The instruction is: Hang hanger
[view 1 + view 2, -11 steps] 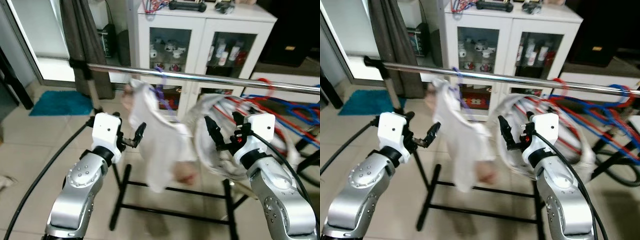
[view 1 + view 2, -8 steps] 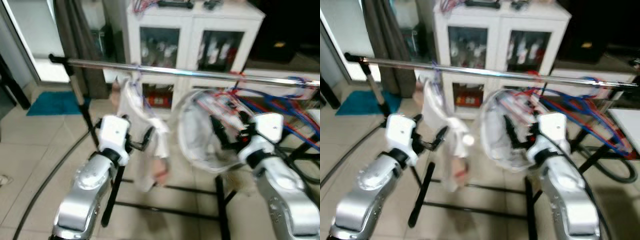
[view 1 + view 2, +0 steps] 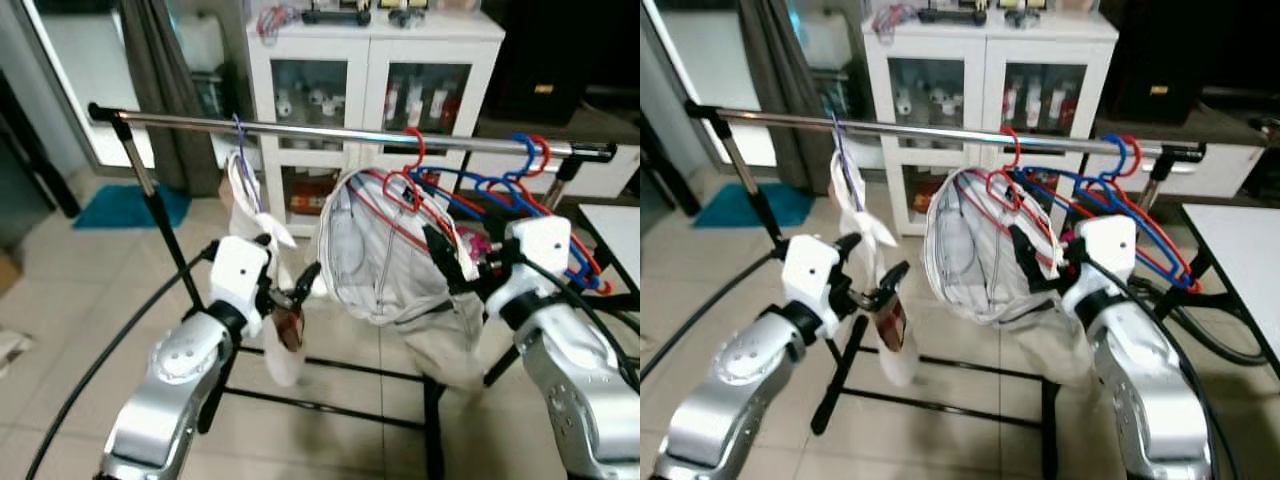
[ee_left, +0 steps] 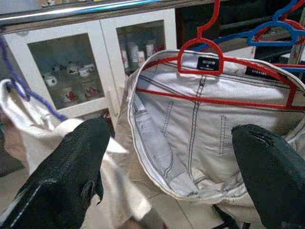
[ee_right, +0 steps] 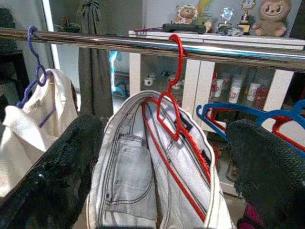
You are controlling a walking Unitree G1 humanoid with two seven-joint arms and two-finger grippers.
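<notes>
A metal rail [image 3: 330,131] runs across in front of me. A purple hanger [image 3: 240,135] hooks over it near its left end and carries a white garment [image 3: 247,205]. A red hanger [image 3: 412,170] on the rail holds light grey jeans [image 3: 375,255]. My left gripper [image 3: 290,285] is open, low beside the white garment, with nothing between its fingers [image 4: 71,176]. My right gripper [image 3: 455,265] is open too, held against the jeans' right side, below the red hanger [image 5: 174,109]. Its fingers [image 5: 57,167] grip nothing.
Blue and red empty hangers [image 3: 520,170] crowd the rail's right end. A white glass-door cabinet [image 3: 375,70] stands behind, with a dark curtain [image 3: 170,70] and a teal mat [image 3: 125,205] to the left. The rack's black base bars [image 3: 330,410] cross the tiled floor. A white table corner [image 3: 615,225] is at right.
The camera has shifted, so the whole rail and its right end come into view. The white garment, blurred and swinging before, hangs steadier. Both grippers stay open.
</notes>
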